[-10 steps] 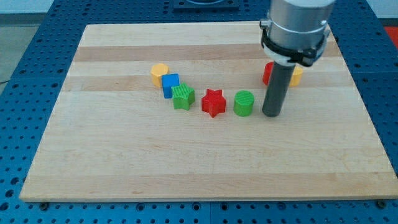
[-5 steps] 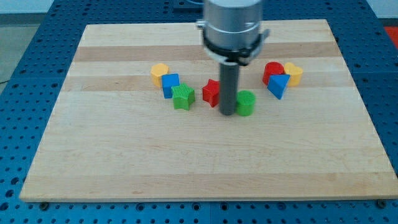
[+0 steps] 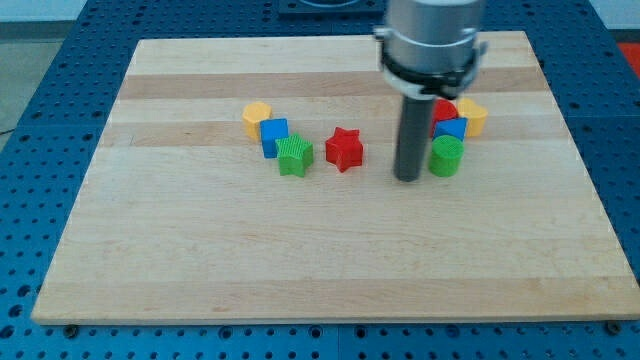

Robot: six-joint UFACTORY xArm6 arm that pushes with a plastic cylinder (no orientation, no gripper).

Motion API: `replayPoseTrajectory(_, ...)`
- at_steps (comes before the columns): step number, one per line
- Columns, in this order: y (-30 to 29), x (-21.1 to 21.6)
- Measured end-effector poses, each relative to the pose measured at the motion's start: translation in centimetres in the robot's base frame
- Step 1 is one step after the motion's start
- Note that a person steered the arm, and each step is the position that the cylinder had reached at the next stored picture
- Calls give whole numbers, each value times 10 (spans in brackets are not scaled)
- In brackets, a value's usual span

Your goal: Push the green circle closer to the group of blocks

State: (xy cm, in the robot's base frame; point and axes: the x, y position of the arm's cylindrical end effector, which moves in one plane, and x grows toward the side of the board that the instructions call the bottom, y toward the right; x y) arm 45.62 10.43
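The green circle (image 3: 446, 156) stands at the view's right, just below the blue block (image 3: 452, 129), the red block (image 3: 443, 110) and the yellow block (image 3: 473, 117), touching or nearly touching the blue one. My tip (image 3: 407, 178) is on the board just to the left of the green circle, a small gap apart. The rod hides part of the red block.
A red star (image 3: 343, 149) lies left of my tip. Further left sit a green block (image 3: 295, 156), a blue cube (image 3: 274, 136) and a yellow hexagon (image 3: 257, 117). The wooden board (image 3: 300, 260) lies on a blue perforated table.
My tip went from the green circle's right side to its left, then swept right. The green circle slid right, from beside the red star to just below the right-hand blocks.
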Motion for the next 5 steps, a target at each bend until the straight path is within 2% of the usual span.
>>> replayPoseTrajectory(2, 100, 0)
replayPoseTrajectory(3, 112, -1)
replayPoseTrajectory(5, 87, -25)
